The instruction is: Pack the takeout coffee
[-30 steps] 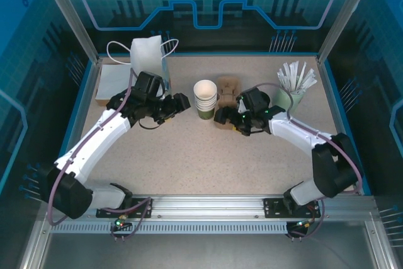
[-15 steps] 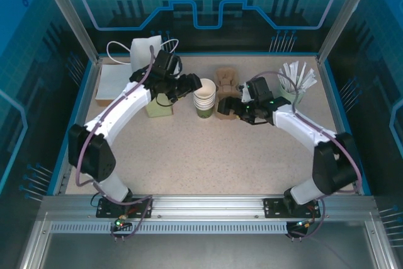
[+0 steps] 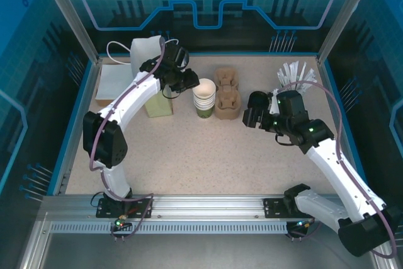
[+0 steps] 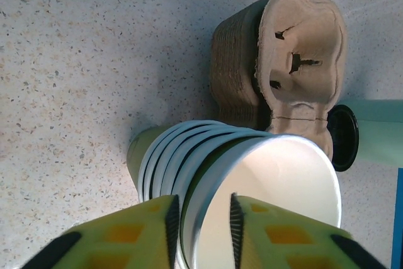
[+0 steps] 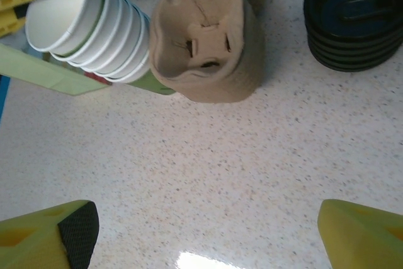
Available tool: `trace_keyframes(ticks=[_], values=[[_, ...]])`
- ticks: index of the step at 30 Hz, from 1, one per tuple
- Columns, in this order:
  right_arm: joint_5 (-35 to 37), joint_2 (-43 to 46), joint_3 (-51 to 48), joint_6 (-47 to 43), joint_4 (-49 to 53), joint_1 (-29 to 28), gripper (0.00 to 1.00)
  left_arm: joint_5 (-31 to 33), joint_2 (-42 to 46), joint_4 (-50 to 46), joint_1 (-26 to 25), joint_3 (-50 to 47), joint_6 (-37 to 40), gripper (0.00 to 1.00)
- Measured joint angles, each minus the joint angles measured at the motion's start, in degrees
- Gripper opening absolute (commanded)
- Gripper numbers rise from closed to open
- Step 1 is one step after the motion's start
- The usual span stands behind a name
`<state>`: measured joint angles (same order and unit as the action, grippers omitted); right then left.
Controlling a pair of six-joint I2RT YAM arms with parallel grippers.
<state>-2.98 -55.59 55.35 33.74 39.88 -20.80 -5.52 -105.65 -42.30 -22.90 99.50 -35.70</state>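
A stack of white and green paper cups stands mid-table; the top one is the takeout coffee. My left gripper is closing on its rim, one yellow finger outside the wall and the other inside. The rim is not yet pinched. The brown pulp carrier sits just right of the stack, touching it. My right gripper hangs open over bare tabletop, to the right of the carrier.
A stack of black lids lies beside the carrier. A pale green cup of wrapped straws stands back right. A pale green box, a white bag and napkins sit back left.
My left arm swung right to the cup stack and its jaws partly closed around the top cup's rim. My right arm pulled back from the carrier toward the right.
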Motion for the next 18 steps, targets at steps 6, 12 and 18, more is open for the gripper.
trace_keyframes(ticks=[6, 12, 18], values=[[1.09, 0.07, -0.28, -1.53, 3.17, 0.81, 0.92, 0.17, -0.83, -1.33, 0.00, 1.42, 1.55, 0.10], [1.51, -0.70, -0.28, -3.23, 4.70, 1.64, 0.93, 0.09, -1.53, -2.03, 0.00, 3.23, 3.17, 0.03], [1.55, -0.68, -0.28, -4.07, 5.27, 2.25, 0.93, -0.35, -1.70, -2.27, 0.00, 3.54, 4.39, 0.00]])
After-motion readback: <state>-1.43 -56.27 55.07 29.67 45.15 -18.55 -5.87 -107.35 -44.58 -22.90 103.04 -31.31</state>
